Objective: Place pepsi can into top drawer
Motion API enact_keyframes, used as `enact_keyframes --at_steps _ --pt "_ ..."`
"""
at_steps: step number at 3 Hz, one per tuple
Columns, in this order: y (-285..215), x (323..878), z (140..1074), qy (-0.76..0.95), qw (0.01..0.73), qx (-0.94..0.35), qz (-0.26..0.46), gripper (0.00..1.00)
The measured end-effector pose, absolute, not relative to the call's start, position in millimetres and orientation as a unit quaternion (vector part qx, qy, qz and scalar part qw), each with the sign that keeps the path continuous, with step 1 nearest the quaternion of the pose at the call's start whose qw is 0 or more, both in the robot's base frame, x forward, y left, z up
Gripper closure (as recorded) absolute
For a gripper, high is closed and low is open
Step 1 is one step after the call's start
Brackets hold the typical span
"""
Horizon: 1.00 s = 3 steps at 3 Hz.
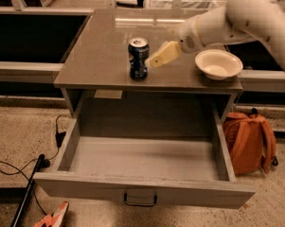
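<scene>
The pepsi can (138, 58), dark blue with a silver top, stands upright on the grey tabletop (99, 56) near its front edge. The top drawer (142, 193) is pulled fully out below the table, with a dark handle (140, 200) at the centre of its front panel, and it holds nothing. My gripper (154, 60), cream-coloured at the end of the white arm (236, 18), reaches in from the upper right, and its tip is right beside the can's right side.
A cream bowl (218, 64) sits on the tabletop to the right of the can. An orange backpack (248, 141) leans on the floor right of the drawer. Black cables (19, 169) and a red object (54, 216) lie on the floor at left.
</scene>
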<state>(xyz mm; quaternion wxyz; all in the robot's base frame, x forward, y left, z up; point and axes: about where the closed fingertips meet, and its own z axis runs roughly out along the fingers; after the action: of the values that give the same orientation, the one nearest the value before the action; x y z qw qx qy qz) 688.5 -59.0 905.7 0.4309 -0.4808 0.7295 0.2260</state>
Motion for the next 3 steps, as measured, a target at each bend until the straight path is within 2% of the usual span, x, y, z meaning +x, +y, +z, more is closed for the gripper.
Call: enact_keyframes --at_steps 1,2,3 --pt "-23 697 893 0.709 0.442 -0.477 0.274 0.00" --pt "8 698 895 0.678 0.455 -0.483 0.316 0.18" --pt "11 698 895 0.675 0.456 -0.485 0.318 0.49"
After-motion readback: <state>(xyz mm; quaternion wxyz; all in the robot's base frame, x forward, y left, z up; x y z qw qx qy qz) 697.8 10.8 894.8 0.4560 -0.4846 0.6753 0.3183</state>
